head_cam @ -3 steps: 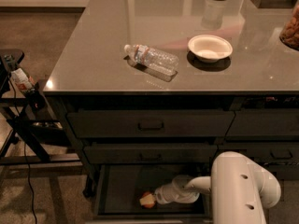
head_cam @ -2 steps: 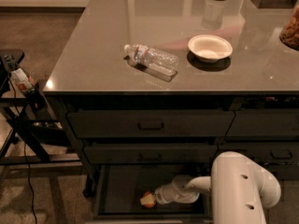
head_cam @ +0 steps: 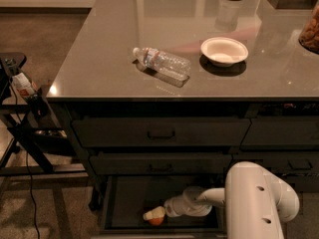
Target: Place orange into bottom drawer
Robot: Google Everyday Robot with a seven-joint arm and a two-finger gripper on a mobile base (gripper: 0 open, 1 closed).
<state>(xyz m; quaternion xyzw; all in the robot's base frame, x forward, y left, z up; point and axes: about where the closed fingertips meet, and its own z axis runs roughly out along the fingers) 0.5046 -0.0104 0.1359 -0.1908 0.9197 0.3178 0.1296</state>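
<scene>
- OK, bottom drawer (head_cam: 128, 199) is pulled open.
- Gripper (head_cam: 155, 214) is down inside it, tip against the top of the orange (head_cam: 157, 221).
- Orange sits on the drawer floor (near the front edge).
- Can't make out whether the claw is clamped or released.
- Countertop (head_cam: 99, 59): water bottle (head_cam: 162, 63) on its side, white bowl (head_cam: 224, 51) to its right.

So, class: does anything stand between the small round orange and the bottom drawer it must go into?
Nothing visible does. The small round orange is inside the open dark grey bottom drawer, at the tip of the white gripper reaching in from the right. The clear plastic bottle and white bowl lie up on the grey countertop.
</scene>
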